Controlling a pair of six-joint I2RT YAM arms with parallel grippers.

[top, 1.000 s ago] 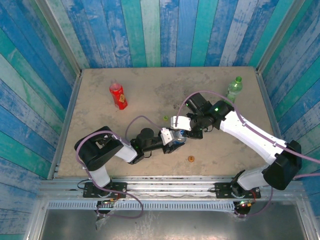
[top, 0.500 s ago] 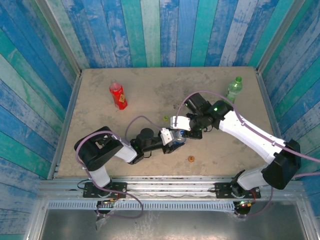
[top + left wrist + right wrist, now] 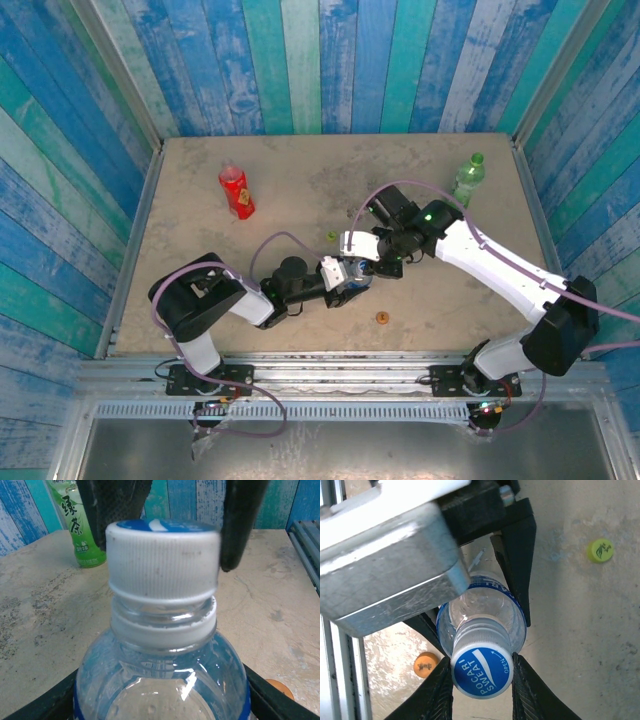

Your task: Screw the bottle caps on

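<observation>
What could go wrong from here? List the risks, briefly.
1. The blue-and-white cap looks slightly tilted on the clear bottle; turning it now could cross-thread it.
2. The right gripper pinches the cap near its fingertips, so they may slip on the ribbed side.
3. The left gripper holds the bottle by its body; twisting force might spin it in that grip.

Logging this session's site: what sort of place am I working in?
Likely a robot test booth, not a home: painted blue-green plank walls box in a stone-look tabletop, and two arm bases are bolted to a metal rail at its near edge.
</observation>
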